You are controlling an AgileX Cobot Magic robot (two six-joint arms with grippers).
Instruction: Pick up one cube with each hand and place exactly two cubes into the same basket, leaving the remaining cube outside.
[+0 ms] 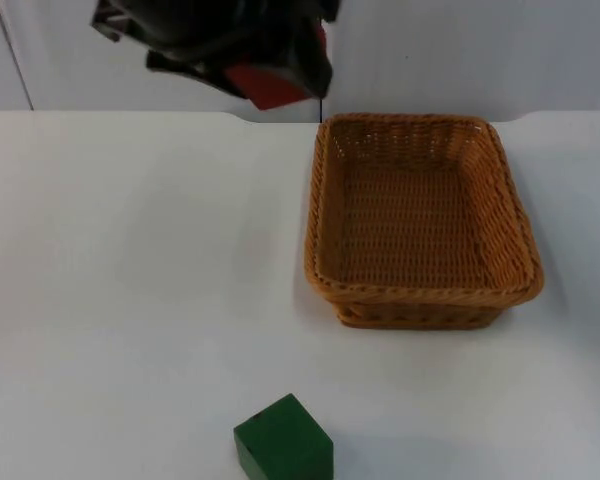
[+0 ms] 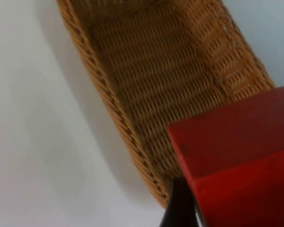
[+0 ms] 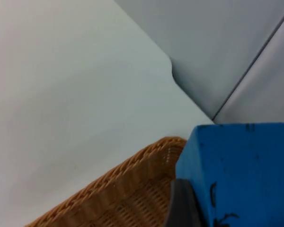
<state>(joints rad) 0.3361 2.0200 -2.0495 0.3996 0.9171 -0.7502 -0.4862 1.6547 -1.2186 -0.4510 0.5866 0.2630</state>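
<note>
High above the table's far edge, my left gripper (image 1: 276, 78) is shut on a red cube (image 1: 268, 88), just left of the basket's far left corner. The left wrist view has the red cube (image 2: 236, 156) close against a black fingertip (image 2: 180, 208), with the wicker basket (image 2: 109, 94) below it. My right gripper (image 3: 241, 208) is shut on a blue cube (image 3: 241, 165), held above a corner of the basket rim (image 3: 118, 182). The tan basket (image 1: 323, 200) stands right of centre with nothing in it. A green cube (image 1: 283, 440) lies at the table's front edge.
The grey partition wall (image 1: 460, 50) rises behind the table's far edge. Bare white table top (image 1: 130, 260) stretches left of the basket and in front of it as far as the green cube.
</note>
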